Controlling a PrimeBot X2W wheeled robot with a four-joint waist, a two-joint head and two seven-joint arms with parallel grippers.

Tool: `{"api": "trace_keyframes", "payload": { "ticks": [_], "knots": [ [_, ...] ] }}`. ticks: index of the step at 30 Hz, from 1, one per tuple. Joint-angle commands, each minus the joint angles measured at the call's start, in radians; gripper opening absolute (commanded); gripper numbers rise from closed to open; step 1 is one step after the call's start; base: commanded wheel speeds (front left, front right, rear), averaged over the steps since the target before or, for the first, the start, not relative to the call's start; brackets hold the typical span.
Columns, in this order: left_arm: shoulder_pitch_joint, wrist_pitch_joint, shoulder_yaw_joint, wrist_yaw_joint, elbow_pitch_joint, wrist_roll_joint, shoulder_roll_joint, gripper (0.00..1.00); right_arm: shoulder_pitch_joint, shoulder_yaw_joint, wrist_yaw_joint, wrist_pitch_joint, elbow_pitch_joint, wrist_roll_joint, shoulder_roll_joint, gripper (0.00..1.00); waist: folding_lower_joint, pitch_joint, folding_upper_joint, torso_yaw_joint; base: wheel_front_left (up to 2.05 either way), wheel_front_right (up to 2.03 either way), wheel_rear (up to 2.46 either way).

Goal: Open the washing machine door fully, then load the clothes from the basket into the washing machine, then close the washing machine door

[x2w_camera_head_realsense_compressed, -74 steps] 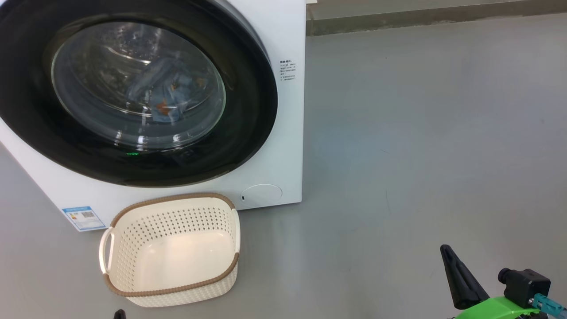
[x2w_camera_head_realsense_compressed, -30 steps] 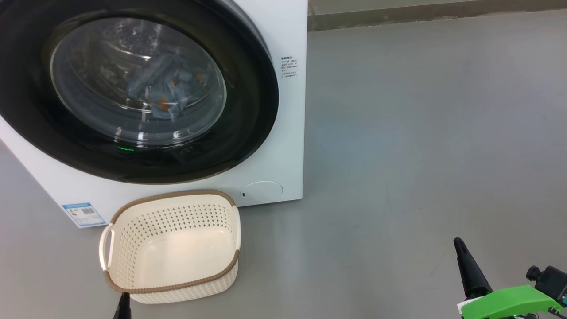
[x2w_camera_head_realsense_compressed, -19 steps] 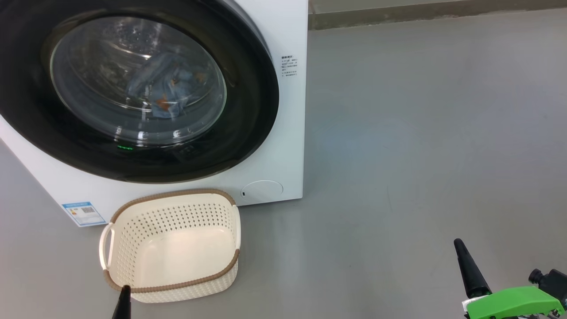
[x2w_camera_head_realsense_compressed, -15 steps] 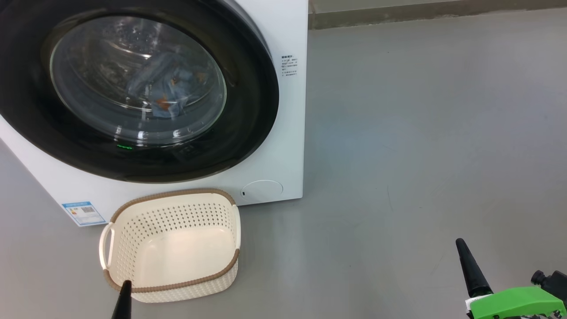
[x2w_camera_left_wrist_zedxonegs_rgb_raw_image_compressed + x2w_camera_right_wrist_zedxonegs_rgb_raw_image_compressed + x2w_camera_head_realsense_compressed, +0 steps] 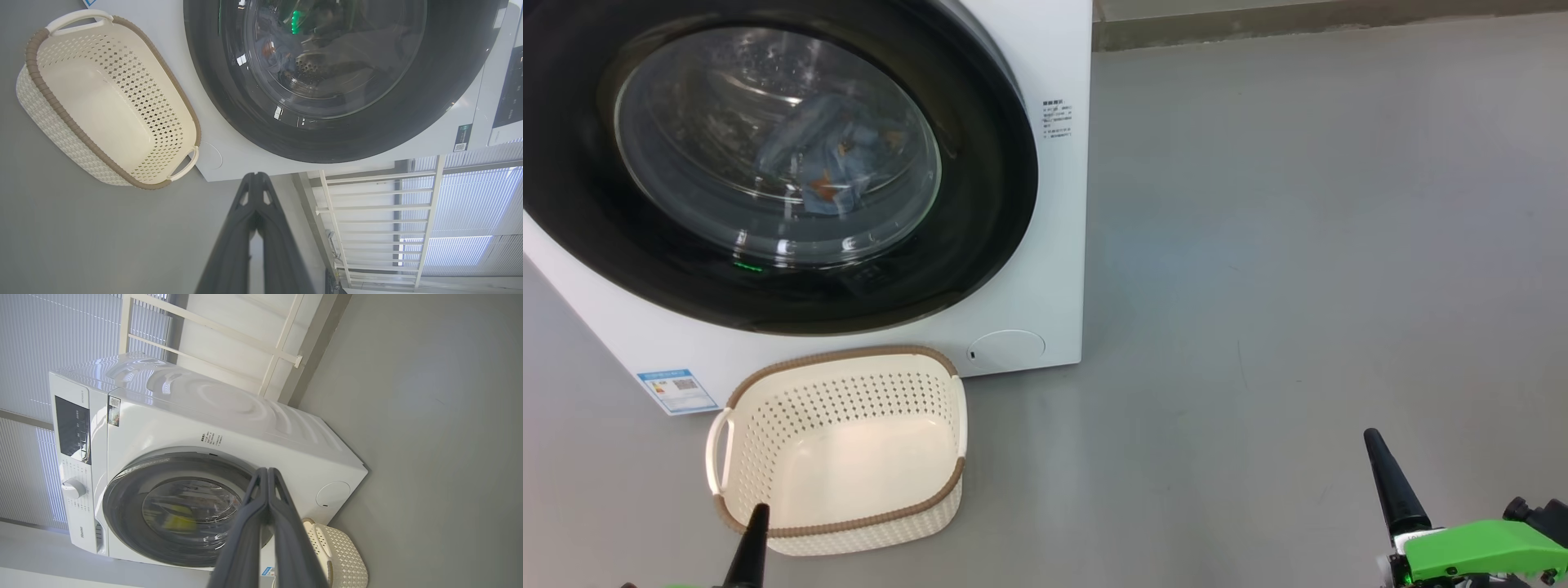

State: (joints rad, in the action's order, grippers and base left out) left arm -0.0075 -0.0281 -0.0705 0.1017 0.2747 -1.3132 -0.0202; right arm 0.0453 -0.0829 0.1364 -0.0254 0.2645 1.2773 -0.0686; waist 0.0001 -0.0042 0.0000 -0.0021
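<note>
The white washing machine (image 5: 1045,269) stands at the upper left with its black-rimmed door (image 5: 980,212) shut against the front. Through the glass I see blue clothes (image 5: 829,167) with orange-brown print lying inside the drum. In front of the machine the cream basket (image 5: 841,453) sits on the floor with nothing in it. My left gripper (image 5: 756,523) is shut, its tip just at the basket's near rim. Far off at the lower right my right gripper (image 5: 1376,445) is shut and holds nothing. The left wrist view shows the door (image 5: 441,81), the basket (image 5: 102,102) and shut fingers (image 5: 255,183).
Bare grey floor (image 5: 1298,245) spreads to the right of the machine up to a wall base (image 5: 1298,28). A round flap (image 5: 1006,345) and a blue sticker (image 5: 676,390) sit low on the machine's front. The right wrist view shows a white frame (image 5: 278,339) behind it.
My left gripper's tip has risen from the bottom edge up to the basket's near rim. The right gripper has drifted slightly right and up. The camera has tilted a little.
</note>
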Motion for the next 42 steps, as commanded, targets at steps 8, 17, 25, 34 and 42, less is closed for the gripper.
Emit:
{"api": "trace_keyframes", "payload": {
  "ticks": [8, 17, 25, 34, 42],
  "knots": [
    [-0.066, -0.032, -0.032, 0.014, -0.027, -0.109, -0.025, 0.0, 0.048, -0.004, -0.005, -0.031, -0.023, 0.124, 0.001, 0.0, -0.0001, 0.002, 0.0, 0.001, 0.0, 0.0, 0.0],
    [-0.081, -0.055, -0.037, 0.021, -0.028, -0.191, -0.027, 0.0, 0.055, -0.015, -0.005, -0.055, -0.022, 0.216, 0.007, 0.0, -0.0001, 0.005, 0.0, 0.001, 0.0, 0.0, 0.0],
    [-0.097, -0.079, -0.042, 0.027, -0.029, -0.274, -0.029, 0.0, 0.061, -0.026, -0.006, -0.08, -0.02, 0.309, 0.014, 0.0, -0.0001, 0.007, 0.0, 0.002, 0.0, 0.0, 0.0],
    [-0.101, -0.085, -0.043, 0.029, -0.029, -0.296, -0.03, 0.0, 0.062, -0.029, -0.006, -0.086, -0.02, 0.333, 0.016, 0.0, -0.0001, 0.007, 0.0, 0.002, 0.0, 0.0, 0.0],
    [-0.101, -0.085, -0.043, 0.029, -0.029, -0.296, -0.03, 0.0, 0.062, -0.029, -0.006, -0.087, -0.02, 0.332, 0.017, 0.0, -0.0001, 0.007, 0.0, 0.002, 0.0, 0.0, 0.0]
  ]
}}
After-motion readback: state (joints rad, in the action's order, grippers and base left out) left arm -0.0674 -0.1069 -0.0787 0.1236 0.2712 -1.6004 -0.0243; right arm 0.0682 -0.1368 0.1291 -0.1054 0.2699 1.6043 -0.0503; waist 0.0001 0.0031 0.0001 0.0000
